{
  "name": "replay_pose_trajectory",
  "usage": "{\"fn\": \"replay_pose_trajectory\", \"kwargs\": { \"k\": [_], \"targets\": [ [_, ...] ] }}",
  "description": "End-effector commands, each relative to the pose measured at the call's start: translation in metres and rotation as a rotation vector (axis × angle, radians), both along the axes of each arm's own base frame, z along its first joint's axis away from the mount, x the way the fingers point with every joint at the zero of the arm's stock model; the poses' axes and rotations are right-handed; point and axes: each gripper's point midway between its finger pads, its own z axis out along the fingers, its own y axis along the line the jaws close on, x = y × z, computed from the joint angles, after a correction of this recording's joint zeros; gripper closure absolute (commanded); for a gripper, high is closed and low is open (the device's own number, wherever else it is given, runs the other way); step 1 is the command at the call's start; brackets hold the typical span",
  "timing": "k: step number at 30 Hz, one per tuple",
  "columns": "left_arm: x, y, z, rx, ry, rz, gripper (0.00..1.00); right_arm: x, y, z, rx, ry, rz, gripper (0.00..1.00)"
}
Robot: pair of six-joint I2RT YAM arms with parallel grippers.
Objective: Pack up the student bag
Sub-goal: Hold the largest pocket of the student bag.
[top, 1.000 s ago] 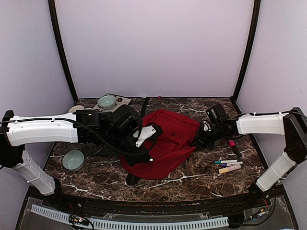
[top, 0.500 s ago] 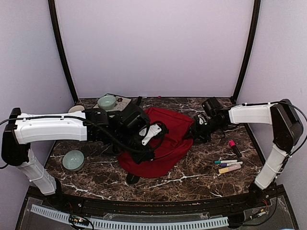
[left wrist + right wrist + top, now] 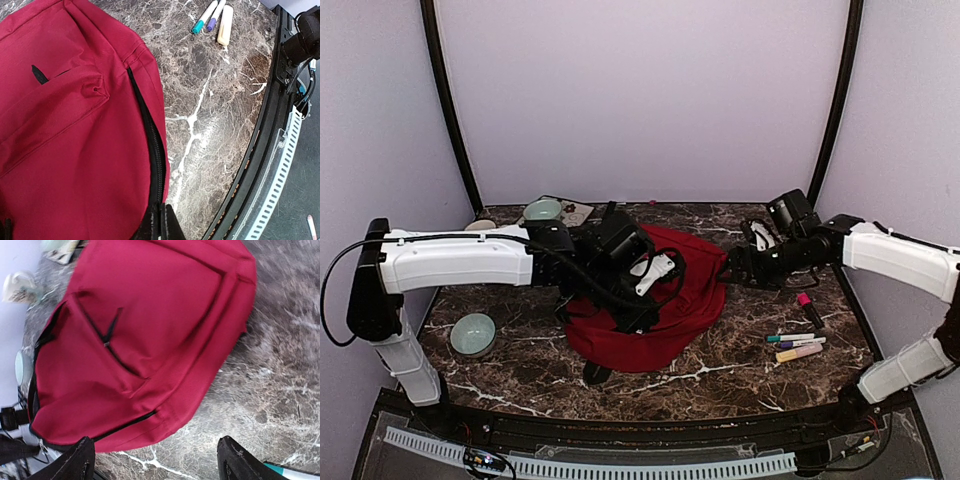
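Left gripper (image 3: 161,224) clenched on the zipper (image 3: 155,145) of the student bag (image 3: 675,305); right gripper (image 3: 155,442) spread, empty. Risk: fabric may slip free, or the bag may sweep the markers (image 3: 796,345) off the right edge.

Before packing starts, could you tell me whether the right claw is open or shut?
Open: the right claw has its fingers far apart, holding nothing, facing the bag.

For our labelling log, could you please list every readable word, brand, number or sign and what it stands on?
No text can be read.
The large soft red fabric backpack: no print shows.
The coloured marker pens on the marble table: any labels too small to read.
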Motion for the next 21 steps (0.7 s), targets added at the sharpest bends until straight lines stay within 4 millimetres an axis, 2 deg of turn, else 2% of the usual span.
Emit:
{"fn": "replay_pose_trajectory", "kwargs": {
  "k": [1, 5, 7, 9, 10, 16, 21],
  "targets": [
    [0.006, -0.004, 0.013, -0.045, -0.013, -0.02, 1.0, -0.026, 0.02, 0.027, 0.051, -0.224, 0.147, 0.15],
    [0.008, 0.0, 0.016, -0.055, -0.013, -0.02, 1.0, -0.064, 0.046, 0.057, 0.181, -0.483, 0.325, 0.14],
    [0.009, 0.002, 0.018, -0.068, -0.015, -0.021, 1.0, -0.074, 0.051, 0.063, 0.188, -0.582, 0.392, 0.13],
    [0.01, 0.005, 0.023, -0.088, -0.02, -0.022, 1.0, -0.074, 0.05, 0.061, 0.123, -0.662, 0.42, 0.03],
    [0.01, 0.006, 0.025, -0.099, -0.02, -0.029, 1.0, -0.075, 0.052, 0.059, 0.093, -0.694, 0.453, 0.02],
    [0.01, 0.011, 0.031, -0.136, -0.023, -0.047, 1.0, -0.097, 0.081, 0.053, -0.005, -0.887, 0.745, 0.01],
    [0.008, 0.014, 0.032, -0.142, -0.004, -0.043, 1.0, -0.096, 0.096, 0.042, -0.093, -0.942, 0.865, 0.02]
  ]
}}
